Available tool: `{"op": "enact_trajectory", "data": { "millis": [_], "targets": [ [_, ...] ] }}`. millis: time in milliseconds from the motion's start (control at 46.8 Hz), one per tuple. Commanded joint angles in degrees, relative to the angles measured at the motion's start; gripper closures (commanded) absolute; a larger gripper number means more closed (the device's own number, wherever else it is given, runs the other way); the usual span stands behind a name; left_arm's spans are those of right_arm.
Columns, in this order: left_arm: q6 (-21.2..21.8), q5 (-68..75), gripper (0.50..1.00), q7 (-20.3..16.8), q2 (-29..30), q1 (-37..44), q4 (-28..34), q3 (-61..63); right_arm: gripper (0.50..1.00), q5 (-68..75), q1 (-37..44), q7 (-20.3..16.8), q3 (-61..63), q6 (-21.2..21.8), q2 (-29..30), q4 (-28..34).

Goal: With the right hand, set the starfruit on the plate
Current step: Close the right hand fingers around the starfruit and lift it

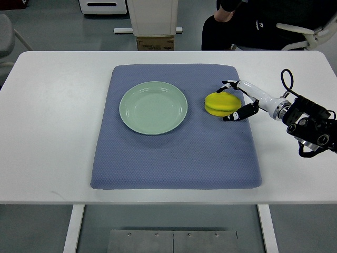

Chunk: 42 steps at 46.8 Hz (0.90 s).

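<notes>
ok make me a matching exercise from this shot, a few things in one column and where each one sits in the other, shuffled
Column 1
1. starfruit
2. plate
3. right hand
4. mat

Column 2
A. lies flat on the white table, under the other things
B. empty, on the mat left of centre
C. comes in from the picture's right edge, fingers around the yellow fruit
D. on the mat just right of the plate, not on it

Pairs: 1-D, 2-B, 3-C, 4-A
</notes>
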Motion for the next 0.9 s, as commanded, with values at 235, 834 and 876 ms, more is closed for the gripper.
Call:
{"op": "enact_trajectory", "data": {
  "millis": [235,834,876],
  "targets": [
    [0.0,0.0,0.500,0.0,0.0,-0.1,0.0,0.0,1.000,0.2,-0.8,-0.2,0.1,0.4,1.5,-2.3],
    [0.0,0.0,0.500,0.0,0.0,0.0,0.0,0.0,1.000,6.2,-0.1,-1.0,0.9,0.6,1.4,-2.3],
    [0.0,0.0,0.500,0.0,0.0,0.0,0.0,0.0,1.000,6.3,0.1,-1.1,1.3,0.6,1.4,-2.3]
  ]
}}
